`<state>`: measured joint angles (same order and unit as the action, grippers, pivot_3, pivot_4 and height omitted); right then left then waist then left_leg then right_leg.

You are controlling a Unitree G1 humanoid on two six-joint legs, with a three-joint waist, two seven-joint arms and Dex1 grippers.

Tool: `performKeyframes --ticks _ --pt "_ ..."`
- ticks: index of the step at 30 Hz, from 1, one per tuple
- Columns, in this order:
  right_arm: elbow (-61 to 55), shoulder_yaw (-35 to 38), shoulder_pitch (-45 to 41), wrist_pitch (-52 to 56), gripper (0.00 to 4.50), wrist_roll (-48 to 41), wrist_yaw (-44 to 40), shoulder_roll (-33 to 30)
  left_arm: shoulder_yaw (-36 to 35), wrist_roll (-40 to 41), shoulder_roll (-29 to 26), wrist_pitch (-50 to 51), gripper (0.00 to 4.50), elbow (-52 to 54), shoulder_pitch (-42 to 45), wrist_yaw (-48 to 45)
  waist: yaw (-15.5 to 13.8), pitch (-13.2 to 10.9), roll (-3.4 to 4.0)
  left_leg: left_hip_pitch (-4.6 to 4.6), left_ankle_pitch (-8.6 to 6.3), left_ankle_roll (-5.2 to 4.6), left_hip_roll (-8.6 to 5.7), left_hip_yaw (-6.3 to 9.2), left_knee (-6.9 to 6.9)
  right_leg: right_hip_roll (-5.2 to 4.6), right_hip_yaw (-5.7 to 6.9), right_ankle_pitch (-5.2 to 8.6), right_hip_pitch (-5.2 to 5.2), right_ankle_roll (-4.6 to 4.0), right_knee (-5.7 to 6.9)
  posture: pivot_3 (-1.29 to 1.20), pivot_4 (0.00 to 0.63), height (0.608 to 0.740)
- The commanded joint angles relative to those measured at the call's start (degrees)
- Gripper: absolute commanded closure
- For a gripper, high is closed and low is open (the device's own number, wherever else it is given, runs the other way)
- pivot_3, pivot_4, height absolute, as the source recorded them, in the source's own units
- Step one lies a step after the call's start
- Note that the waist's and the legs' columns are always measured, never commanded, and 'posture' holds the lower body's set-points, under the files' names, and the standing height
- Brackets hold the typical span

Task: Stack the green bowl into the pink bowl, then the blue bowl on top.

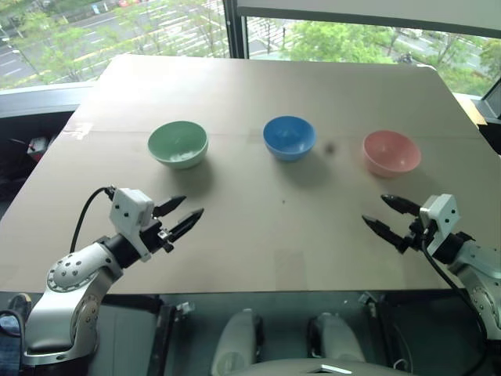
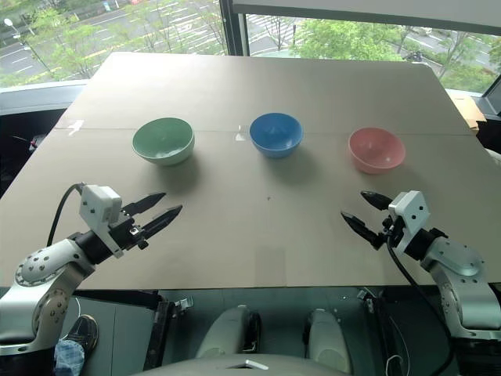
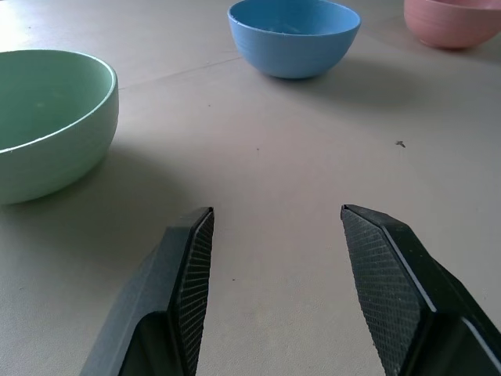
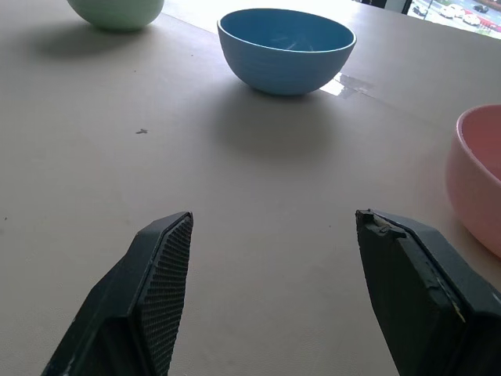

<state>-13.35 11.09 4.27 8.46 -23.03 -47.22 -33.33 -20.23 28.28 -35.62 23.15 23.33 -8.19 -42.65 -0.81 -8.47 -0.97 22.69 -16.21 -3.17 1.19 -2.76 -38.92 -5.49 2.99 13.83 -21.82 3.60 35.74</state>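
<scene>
- Green bowl [image 1: 178,144] sat upright on the worktop [image 1: 258,251], well left of the pink bowl [image 1: 391,153]; the blue bowl [image 1: 289,138] stood between them.
- Both grippers, left [image 1: 179,218] and right [image 1: 385,215], had jaws apart, holding nothing.
- I judged the green bowl light, stiff and glossy-slippery; I'd pinch its rim wall.

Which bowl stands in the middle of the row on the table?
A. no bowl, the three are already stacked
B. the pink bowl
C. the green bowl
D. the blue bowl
D: the blue bowl stands between the green bowl on the robot's left and the pink bowl on its right, each apart from the others on the table.
</scene>
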Motion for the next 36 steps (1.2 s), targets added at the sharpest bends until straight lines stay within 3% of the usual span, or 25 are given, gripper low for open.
performKeyframes --ticks 1,15,24,31,36 --pt "-0.84 0.61 -0.26 -2.00 0.99 0.29 -0.43 -0.56 -0.85 0.88 -0.44 -0.24 1.77 2.53 -0.01 0.48 0.00 0.00 0.00 0.00 0.00 0.00 0.00 0.00 0.00 0.00 0.00 0.00 0.00 0.00 0.00 0.00 0.150 0.740" --pt "-0.24 -0.13 -3.76 0.74 0.99 1.85 1.25 -1.88 -1.17 3.27 -0.35 0.94 1.77 3.30 1.06 1.12 0.03 0.00 0.00 0.00 0.00 0.00 0.00 -0.02 0.00 0.05 0.00 0.00 0.00 0.00 0.00 0.00 0.150 0.740" --pt "11.97 -4.84 -22.74 4.88 0.99 10.49 -0.13 -11.78 0.66 7.44 -0.06 2.59 1.77 6.21 3.69 1.02 0.02 -0.01 0.01 -0.03 0.01 0.00 0.01 -0.04 -0.02 0.12 -0.02 0.00 0.00 0.00 -0.01 0.00 0.150 0.740" --pt "27.75 -13.75 -35.18 2.93 0.99 20.51 -1.62 -12.69 2.09 9.34 -0.73 4.49 1.77 8.36 6.85 1.58 0.01 -0.04 0.01 0.07 0.01 -0.01 -0.02 -0.08 -0.01 0.18 -0.06 -0.11 -0.01 0.19 -0.10 0.00 0.150 0.740" --pt "40.56 -20.06 -43.37 0.34 0.99 27.07 -0.72 -9.46 3.40 10.55 -1.39 5.92 1.77 10.98 7.09 1.55 0.23 -0.04 0.02 0.05 0.02 0.00 0.01 -0.10 -0.02 0.24 -0.10 -0.11 -0.03 0.20 -0.08 0.00 0.150 0.740"
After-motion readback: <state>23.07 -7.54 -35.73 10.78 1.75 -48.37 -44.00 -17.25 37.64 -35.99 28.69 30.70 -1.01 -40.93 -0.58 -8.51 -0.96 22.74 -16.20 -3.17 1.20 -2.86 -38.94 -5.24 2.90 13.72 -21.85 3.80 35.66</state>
